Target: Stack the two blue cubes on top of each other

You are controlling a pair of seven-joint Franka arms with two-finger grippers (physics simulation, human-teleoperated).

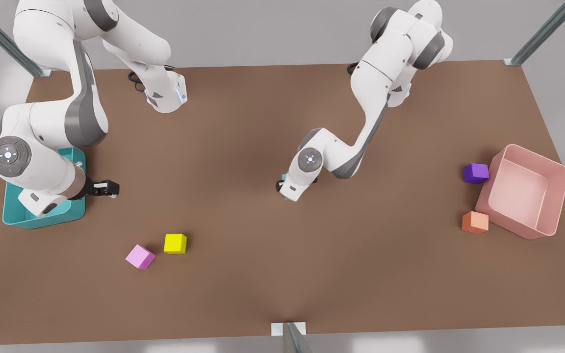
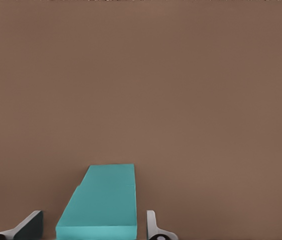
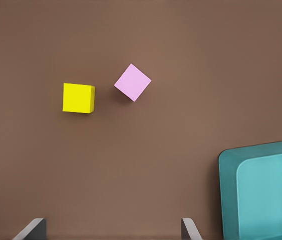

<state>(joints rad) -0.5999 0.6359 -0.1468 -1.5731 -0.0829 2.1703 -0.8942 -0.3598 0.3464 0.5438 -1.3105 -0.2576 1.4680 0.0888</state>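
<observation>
The left pincer [image 1: 286, 193] is seen spread around stacked blue cubes [image 2: 101, 205] mid-worktop [image 1: 272, 269]; the right pincer [image 1: 110, 188] is held spread beside the teal bin [image 1: 42, 220].

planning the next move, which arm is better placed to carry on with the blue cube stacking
Left. Its tool has teal cube between its fingers above the table middle. The right tool hangs open beside the teal bin, with only the yellow cube and pink cube ahead.

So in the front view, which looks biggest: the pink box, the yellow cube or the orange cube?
1. pink box, clearly biggest.
2. yellow cube and orange cube look about the same, so I won't rank them.
</observation>
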